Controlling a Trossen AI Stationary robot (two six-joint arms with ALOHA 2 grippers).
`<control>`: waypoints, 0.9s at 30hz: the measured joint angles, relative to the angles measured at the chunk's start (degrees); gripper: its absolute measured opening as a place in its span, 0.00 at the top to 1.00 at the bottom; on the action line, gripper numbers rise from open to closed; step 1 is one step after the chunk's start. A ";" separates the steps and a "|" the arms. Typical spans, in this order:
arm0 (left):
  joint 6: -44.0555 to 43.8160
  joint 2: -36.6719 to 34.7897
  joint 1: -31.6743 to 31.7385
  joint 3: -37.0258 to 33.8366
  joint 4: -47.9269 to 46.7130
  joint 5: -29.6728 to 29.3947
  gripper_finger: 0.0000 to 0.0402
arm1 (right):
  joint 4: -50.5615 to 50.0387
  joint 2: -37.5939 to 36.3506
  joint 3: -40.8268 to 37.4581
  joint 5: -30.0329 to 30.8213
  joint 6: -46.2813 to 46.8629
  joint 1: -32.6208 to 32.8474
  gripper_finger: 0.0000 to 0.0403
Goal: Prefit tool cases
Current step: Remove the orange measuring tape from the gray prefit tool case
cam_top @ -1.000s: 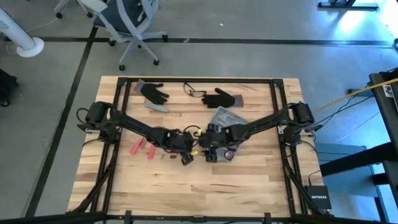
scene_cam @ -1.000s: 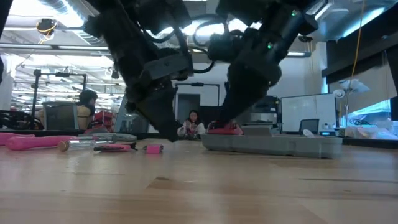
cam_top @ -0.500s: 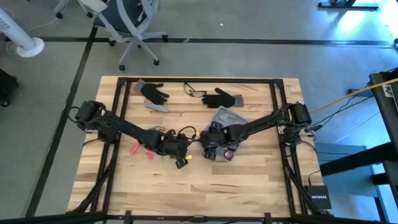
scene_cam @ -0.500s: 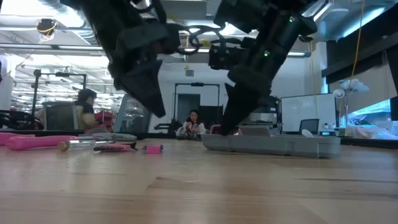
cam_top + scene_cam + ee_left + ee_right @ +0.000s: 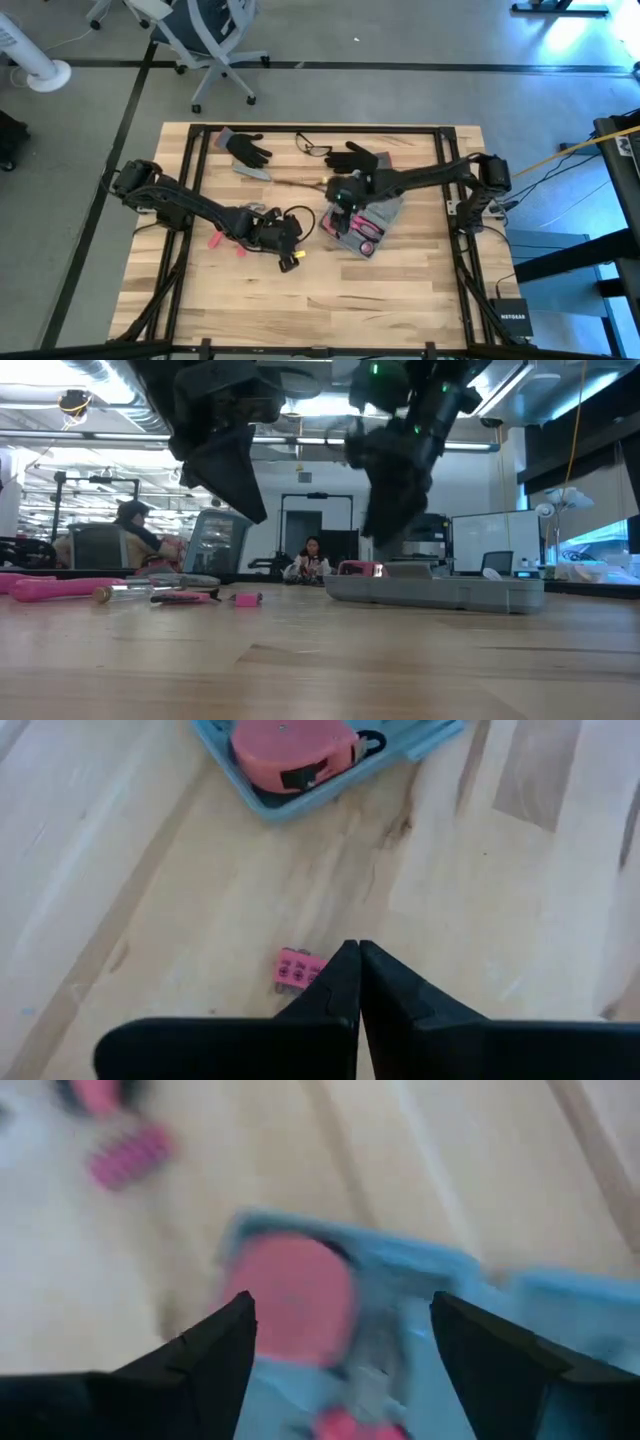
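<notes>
From above, a wooden table (image 5: 400,290) holds an open grey-blue tool case (image 5: 364,222) right of centre; the right gripper (image 5: 338,206) hovers over its left part, the left gripper (image 5: 292,252) sits left of the case above bare wood; two black gloves (image 5: 247,148) lie at the far edge. At table height, the case (image 5: 440,592) lies flat on the right; pink tools (image 5: 60,588) lie far left. Left wrist: the fingers (image 5: 345,990) are pressed together, holding nothing, above a small pink block (image 5: 297,969); the case corner holds a round pink tape measure (image 5: 290,750). Right wrist: the fingers (image 5: 215,1350) stand wide apart above the tape measure (image 5: 295,1312), empty.
</notes>
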 joint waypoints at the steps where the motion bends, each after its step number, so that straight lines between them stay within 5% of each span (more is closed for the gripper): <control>1: -0.03 0.00 -0.13 0.00 -0.04 -0.65 1.00 | -1.46 0.02 0.00 0.94 -0.25 -1.00 0.30; 4: -2.69 1.27 0.33 0.07 0.70 -2.90 1.00 | -3.98 0.13 -0.04 2.81 -1.07 -3.75 0.43; 9: -5.43 7.63 2.99 0.04 11.37 -1.23 1.00 | -3.55 0.13 -0.44 -2.69 -2.43 -5.82 0.92; 13: -7.96 13.87 5.13 0.07 22.96 3.28 1.00 | -3.24 0.15 -0.59 -5.18 -3.40 -5.41 0.98; 18: -14.63 17.67 5.73 0.25 23.27 5.83 1.00 | -1.17 1.69 -0.59 -6.92 -3.62 -5.67 1.00; 27: -14.25 18.73 5.08 0.26 26.71 4.30 1.00 | 3.23 7.10 -0.59 -10.75 -2.42 -5.48 1.00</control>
